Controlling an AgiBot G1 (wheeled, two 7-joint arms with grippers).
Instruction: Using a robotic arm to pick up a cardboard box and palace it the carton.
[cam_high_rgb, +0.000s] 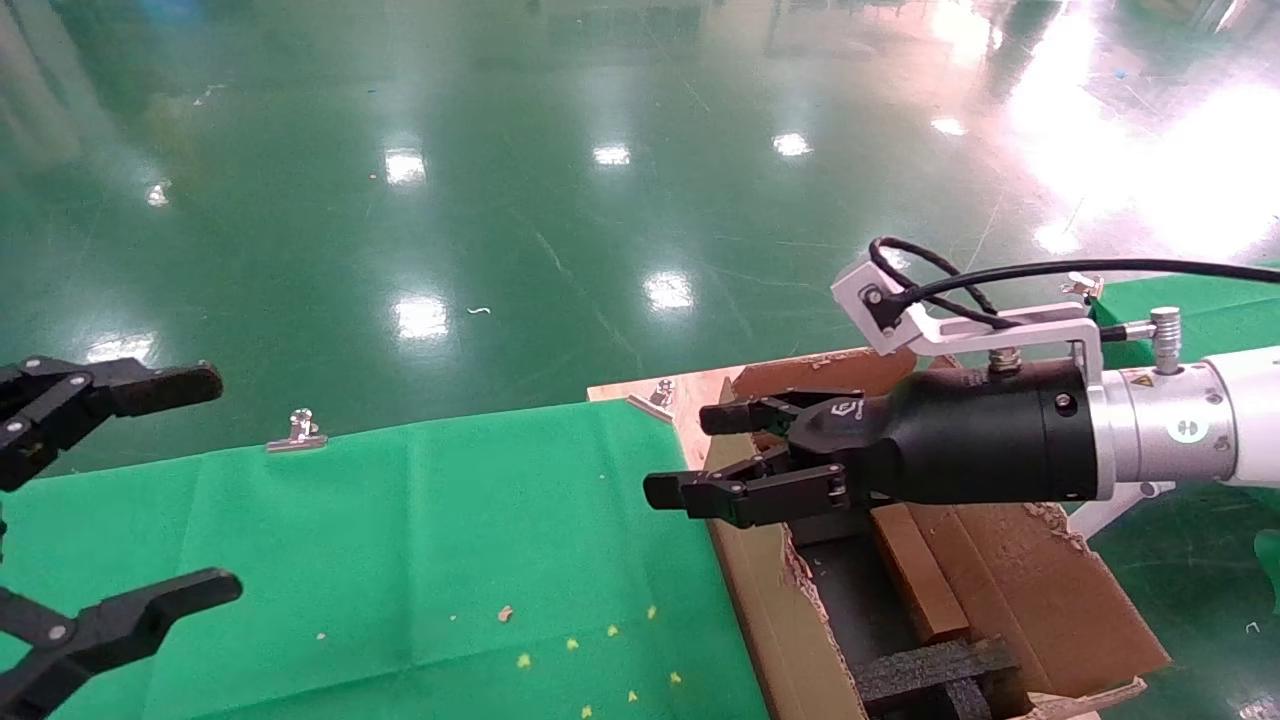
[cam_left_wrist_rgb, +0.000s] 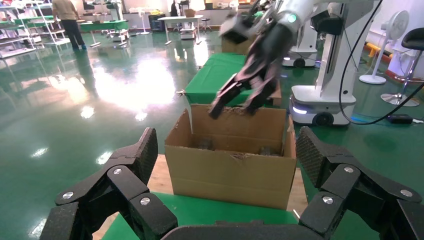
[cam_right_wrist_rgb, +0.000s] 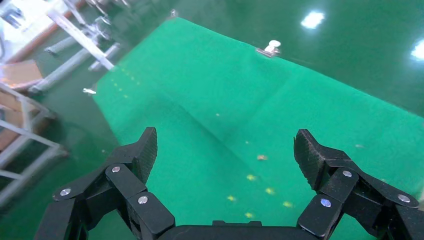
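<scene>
Right end effector (cam_high_rgb: 690, 455) of the robotic arm (cam_high_rgb: 1180, 425) released, fingers spread and holding nothing, hovering above the near-left rim of the carton (cam_high_rgb: 1040, 590), pointed toward the green-covered tabletop (cam_high_rgb: 400, 560). Cardboard box (cam_high_rgb: 915, 570) lying inside the carton, just beside black foam inserts (cam_high_rgb: 935, 670). Carton standing at the tabletop's right end, flaps ragged. Left end effector (cam_high_rgb: 110, 500) also spread wide, nothing gripped, at the tabletop's left edge, well apart from the carton. Binder clip (cam_high_rgb: 297, 432) on the far cloth edge.
</scene>
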